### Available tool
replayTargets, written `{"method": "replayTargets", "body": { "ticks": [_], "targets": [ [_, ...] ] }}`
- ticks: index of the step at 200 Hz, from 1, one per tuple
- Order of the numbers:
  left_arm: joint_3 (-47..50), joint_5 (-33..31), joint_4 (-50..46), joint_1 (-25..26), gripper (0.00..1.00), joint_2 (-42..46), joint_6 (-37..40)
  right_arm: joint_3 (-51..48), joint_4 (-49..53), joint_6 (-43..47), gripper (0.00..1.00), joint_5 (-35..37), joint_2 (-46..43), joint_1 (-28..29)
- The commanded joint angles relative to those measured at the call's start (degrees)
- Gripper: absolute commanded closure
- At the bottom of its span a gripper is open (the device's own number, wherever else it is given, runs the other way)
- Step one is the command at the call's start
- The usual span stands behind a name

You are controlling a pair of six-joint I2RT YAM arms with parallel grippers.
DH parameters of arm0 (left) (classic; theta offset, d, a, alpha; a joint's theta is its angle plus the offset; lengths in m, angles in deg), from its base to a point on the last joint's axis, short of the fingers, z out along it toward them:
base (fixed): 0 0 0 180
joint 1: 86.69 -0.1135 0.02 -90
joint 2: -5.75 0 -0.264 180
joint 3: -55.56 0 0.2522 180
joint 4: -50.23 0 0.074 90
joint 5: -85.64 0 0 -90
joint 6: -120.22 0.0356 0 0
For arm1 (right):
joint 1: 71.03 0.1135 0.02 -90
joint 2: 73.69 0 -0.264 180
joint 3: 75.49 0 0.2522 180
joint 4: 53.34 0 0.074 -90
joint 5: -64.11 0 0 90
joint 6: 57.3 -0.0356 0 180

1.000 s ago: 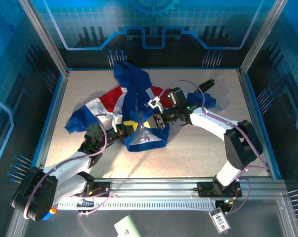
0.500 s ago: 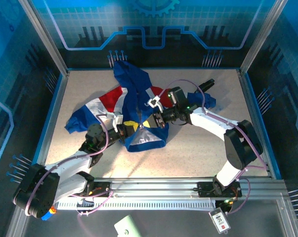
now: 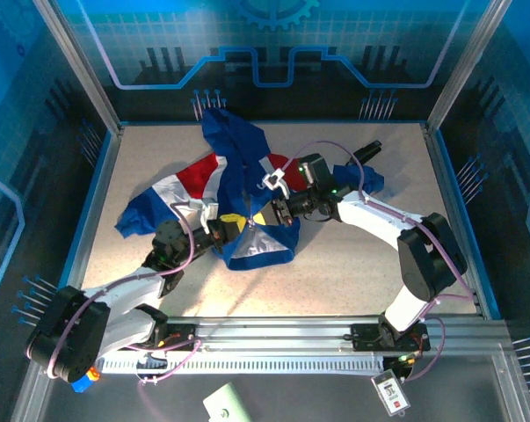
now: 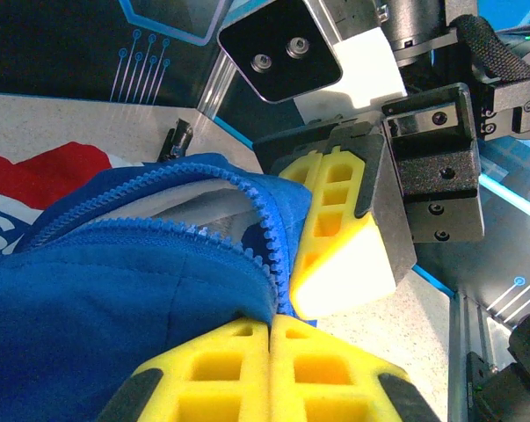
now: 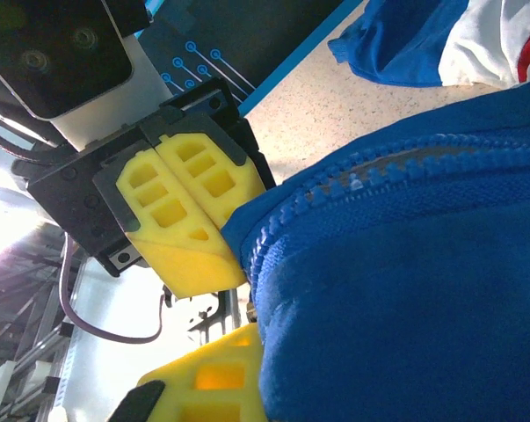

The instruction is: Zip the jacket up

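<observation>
The jacket [image 3: 238, 154] lies crumpled across the middle of the table, blue with red and white panels. Its open zipper [image 4: 172, 189] shows two separate rows of blue teeth. My left gripper [image 3: 237, 226] is shut on the jacket's blue hem, its yellow fingers [image 4: 238, 369] pressed together on the fabric edge. My right gripper [image 3: 267, 214] faces it from the right, a few centimetres away, and is shut on the other zipper edge. In the right wrist view blue cloth [image 5: 405, 290] covers one right finger, and the left gripper's fingers [image 5: 181, 202] pinch the hem.
A small black object [image 3: 367, 151] lies at the back right, beside a blue sleeve end [image 3: 370, 180]. A blue raised rim [image 3: 102, 189] and metal posts [image 3: 76, 66] bound the speckled table [image 3: 352, 272]. The arms' base rail [image 3: 282, 334] runs along the near edge.
Both grippers keep their hold on the hem. The left gripper has crept slightly right and the right gripper slightly left, bringing the two closer together.
</observation>
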Motion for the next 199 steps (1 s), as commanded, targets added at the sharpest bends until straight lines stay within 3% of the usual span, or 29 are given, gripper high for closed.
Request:
{"method": "replayTargets", "body": {
  "ticks": [1,199],
  "targets": [
    [1.33,1.81,4.09,-0.20,1.00,-0.66,-1.47,0.34,-4.74,-2.21,1.00,-2.95,0.56,0.00],
    [2.27,1.57,10.17,-0.44,1.00,-3.80,-5.32,-5.36,-22.79,-13.93,1.00,-9.48,-0.67,-2.04]
  ]
}}
